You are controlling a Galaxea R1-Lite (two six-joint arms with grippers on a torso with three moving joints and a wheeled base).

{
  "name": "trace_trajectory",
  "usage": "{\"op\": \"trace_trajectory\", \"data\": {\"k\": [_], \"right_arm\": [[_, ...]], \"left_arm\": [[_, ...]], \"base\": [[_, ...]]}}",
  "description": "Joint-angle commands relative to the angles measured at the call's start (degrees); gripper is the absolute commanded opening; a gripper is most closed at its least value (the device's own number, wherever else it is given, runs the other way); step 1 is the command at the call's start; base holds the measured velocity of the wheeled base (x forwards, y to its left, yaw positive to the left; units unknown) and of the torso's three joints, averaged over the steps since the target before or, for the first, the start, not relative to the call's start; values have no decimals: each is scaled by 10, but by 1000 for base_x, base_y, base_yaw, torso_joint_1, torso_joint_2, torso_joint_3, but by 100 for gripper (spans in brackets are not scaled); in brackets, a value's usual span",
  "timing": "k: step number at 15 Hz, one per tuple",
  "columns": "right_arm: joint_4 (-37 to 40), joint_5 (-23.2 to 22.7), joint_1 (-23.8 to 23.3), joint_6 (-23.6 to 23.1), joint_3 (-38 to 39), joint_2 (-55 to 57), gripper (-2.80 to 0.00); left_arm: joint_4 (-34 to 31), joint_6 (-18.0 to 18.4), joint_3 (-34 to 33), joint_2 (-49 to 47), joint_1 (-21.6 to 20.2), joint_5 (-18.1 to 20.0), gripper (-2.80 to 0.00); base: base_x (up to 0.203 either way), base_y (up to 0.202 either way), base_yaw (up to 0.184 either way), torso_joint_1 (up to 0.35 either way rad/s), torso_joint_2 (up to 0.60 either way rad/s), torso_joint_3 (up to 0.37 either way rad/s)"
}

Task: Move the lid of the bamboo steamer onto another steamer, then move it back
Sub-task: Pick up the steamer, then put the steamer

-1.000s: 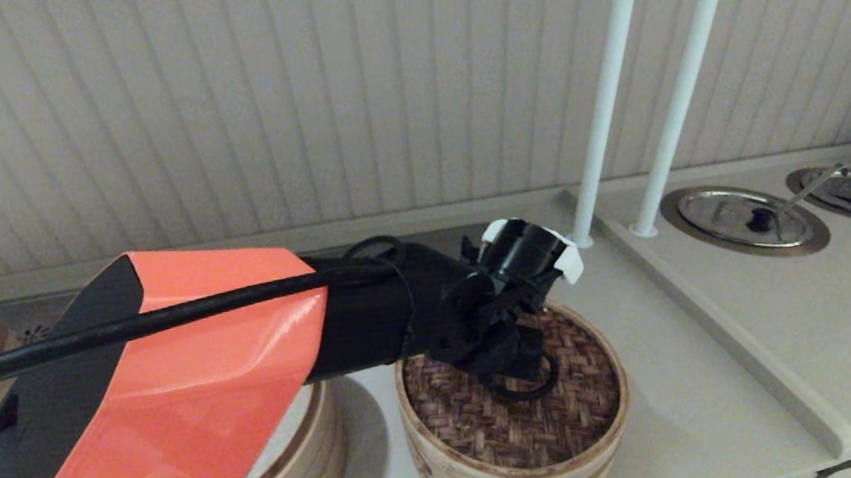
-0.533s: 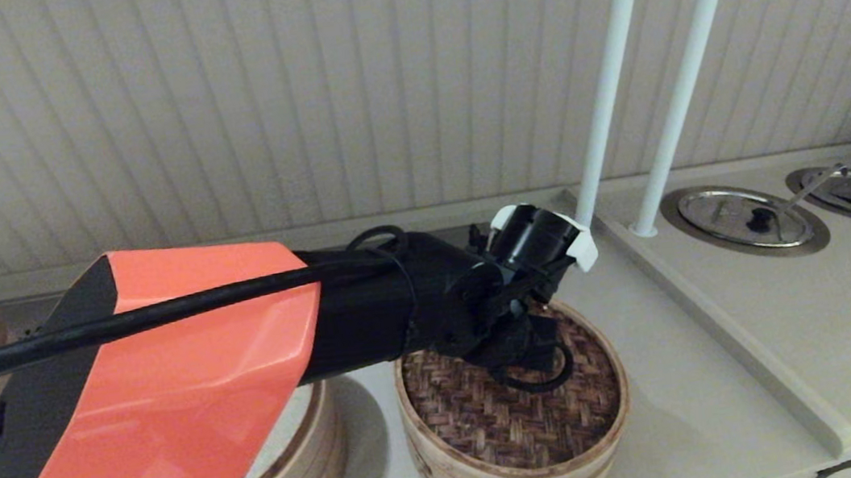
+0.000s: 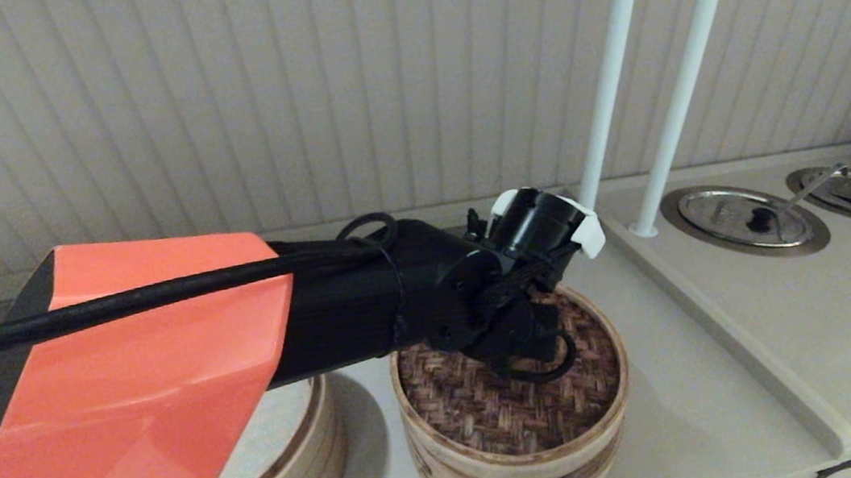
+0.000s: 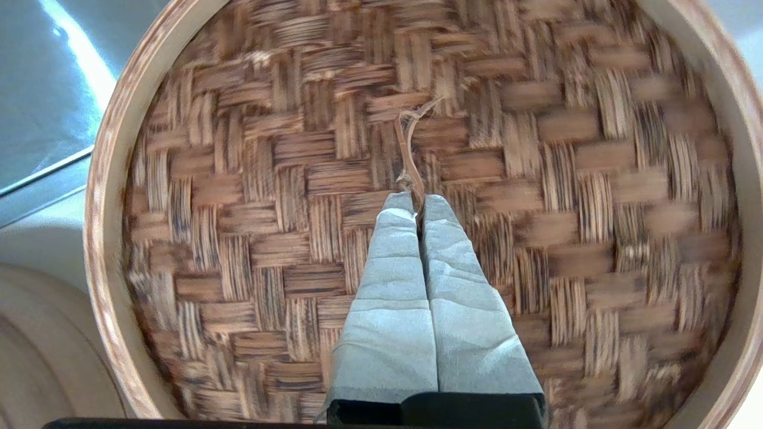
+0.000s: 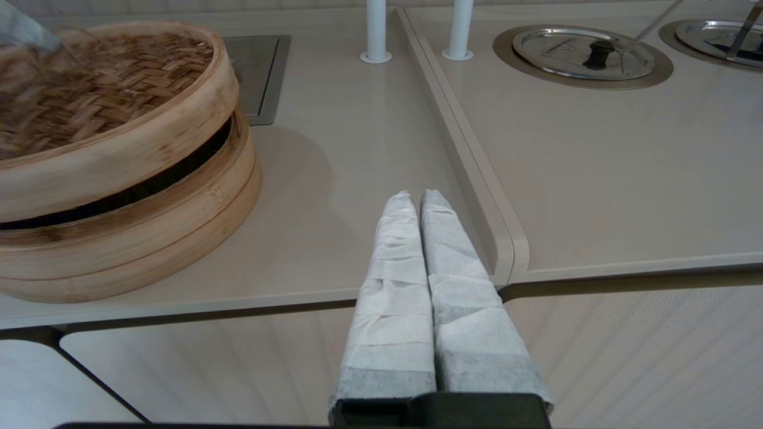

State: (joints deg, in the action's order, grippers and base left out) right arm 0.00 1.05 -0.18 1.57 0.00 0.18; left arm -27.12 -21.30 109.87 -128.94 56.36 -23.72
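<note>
Light: you get soft, even indoor brightness.
Glare: bright streak on the counter [image 4: 71,53] beside the left gripper [image 4: 417,202].
Blur: bamboo steamer lid [image 4: 536,179] smears.

head high, wrists close — lid [image 3: 495,405] shared

Bamboo steamer lid [image 4: 536,179]: rough brown woven top, frayed fibre loop, smooth pale bent-wood rim. Steamer [image 5: 149,238] beneath: matt pale wood wall. Left gripper [image 4: 417,205] fingers wrapped in grey matt cloth-like tape. Arm shell [image 3: 129,405] glossy orange plastic. Counter [image 5: 596,167] smooth, matt beige. Pot lids [image 3: 743,216] shiny metal.
</note>
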Motion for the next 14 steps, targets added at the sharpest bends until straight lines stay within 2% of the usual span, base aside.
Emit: {"op": "trace_trajectory", "data": {"k": [1,10,14], "right_arm": [[0,0,0,0,2,0,-280],[0,0,0,0,2,1,-280],[0,0,0,0,2,0,-280]], "left_arm": [[0,-1,0,14,5,-18,-280],[-27,18,-9,86,5,-21,-280],[-38,24,-34,130,-17,-22,-280]], "base": [[0,0,0,0,0,0],[0,0,0,0,0,0],[0,0,0,0,0,0]]}}
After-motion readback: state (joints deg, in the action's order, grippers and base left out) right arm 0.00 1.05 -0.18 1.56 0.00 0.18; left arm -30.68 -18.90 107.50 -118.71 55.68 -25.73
